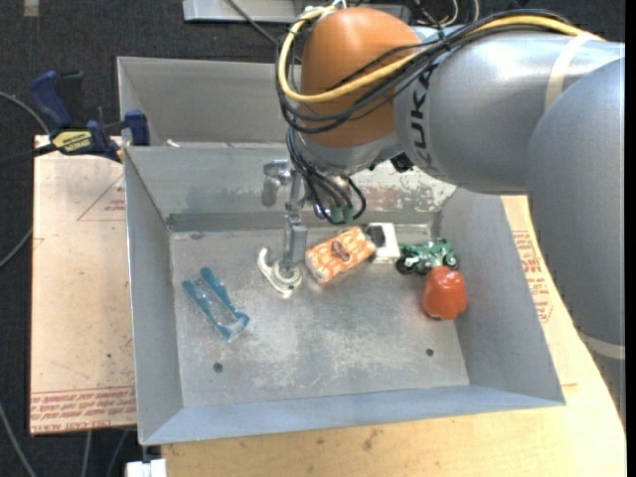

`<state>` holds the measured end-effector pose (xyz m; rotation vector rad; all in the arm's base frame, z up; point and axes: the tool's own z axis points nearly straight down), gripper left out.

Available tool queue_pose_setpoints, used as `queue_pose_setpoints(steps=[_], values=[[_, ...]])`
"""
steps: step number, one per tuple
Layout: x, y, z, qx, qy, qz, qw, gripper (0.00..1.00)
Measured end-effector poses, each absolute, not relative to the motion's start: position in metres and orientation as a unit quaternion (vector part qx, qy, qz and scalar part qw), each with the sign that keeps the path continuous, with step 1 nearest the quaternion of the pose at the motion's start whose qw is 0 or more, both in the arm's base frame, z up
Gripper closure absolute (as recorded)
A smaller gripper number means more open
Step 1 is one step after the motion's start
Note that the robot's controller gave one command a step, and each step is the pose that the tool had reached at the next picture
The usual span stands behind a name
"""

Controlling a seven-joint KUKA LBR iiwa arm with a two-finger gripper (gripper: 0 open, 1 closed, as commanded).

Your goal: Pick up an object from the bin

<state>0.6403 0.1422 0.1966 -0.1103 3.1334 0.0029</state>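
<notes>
My gripper [292,262] hangs low in the middle of the bin, its tip right at a small white ring-shaped piece [275,275] on the floor. Touching it on the right lies an orange patterned packet [339,254], tilted. A white block [384,239] sits just beyond the packet's right end. Whether anything is held cannot be seen.
A green toy vehicle [428,256] and a red rounded thing [444,293] lie at the right. A pair of translucent blue pieces [215,304] lies at the left. The arm and its orange cover hang over the back of the bin.
</notes>
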Motion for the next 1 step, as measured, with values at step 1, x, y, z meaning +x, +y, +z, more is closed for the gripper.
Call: queue_pose_setpoints(steps=[1], values=[[0.6395, 0.0789, 0.1587, -0.069, 0.998, 0.001, 0.000, 0.00]])
